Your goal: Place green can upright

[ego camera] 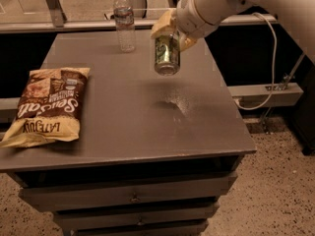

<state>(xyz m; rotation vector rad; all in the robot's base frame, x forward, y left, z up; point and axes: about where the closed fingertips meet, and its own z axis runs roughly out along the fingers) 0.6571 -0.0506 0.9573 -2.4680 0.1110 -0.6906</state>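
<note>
Jaws are closed on the green can (167,54), gripped at its upper part by the gripper (172,34), which is held in the air above the rear middle of the table (123,127). Yellowish fingers (161,27) are seen on either side of the can's top. The can is not touching the table; it hangs close to upright, slightly tilted, with its lower silver end turned toward the camera. Whether the can is opened or what is in it cannot be told. A faint shadow is cast on the table below it.

A clear water bottle (124,22) is stood upright at the table's back edge, cap on, left of the can and apart from it; its fill level cannot be told. A chips bag (48,104) is laid flat on the table's left side, print upside down to the camera, looking sealed. Drawers (133,195) under the table top are shut. A white cable (272,58) is hung off the table's right side.
</note>
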